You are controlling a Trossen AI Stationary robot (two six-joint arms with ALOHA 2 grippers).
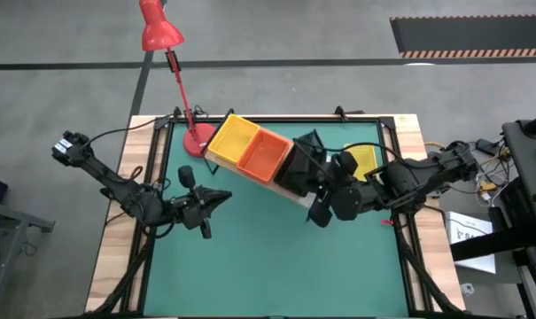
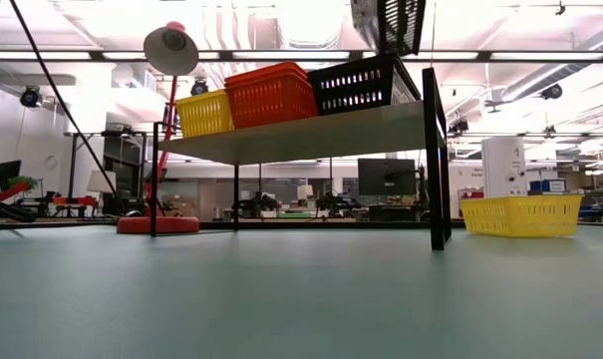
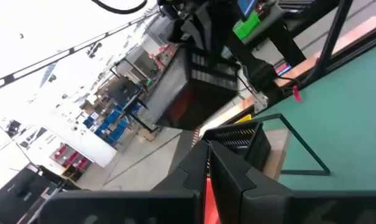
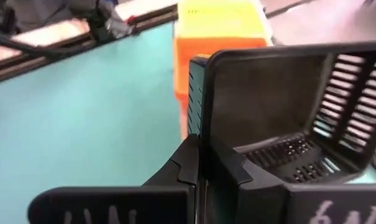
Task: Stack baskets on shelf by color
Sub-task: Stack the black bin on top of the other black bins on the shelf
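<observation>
The shelf stands slantwise at the table's far middle. On it rest a yellow basket, a stack of two orange baskets and a black basket, side by side on their bottoms. My right gripper is shut on another black basket, held in the air above the shelf's black end. A second yellow basket sits on the mat at the right. My left gripper hovers shut and empty, near and to the left of the shelf. My right gripper pinches one side wall of the black basket at its rim, one finger inside the basket and one outside. The fingers slant downward from the table's right side. The basket is lifted clear and tilted, above the black basket on the shelf.
A red desk lamp stands with its base at the shelf's far left end. Open green mat lies between the shelf and the table's near edge. The table's wooden border runs along both sides.
</observation>
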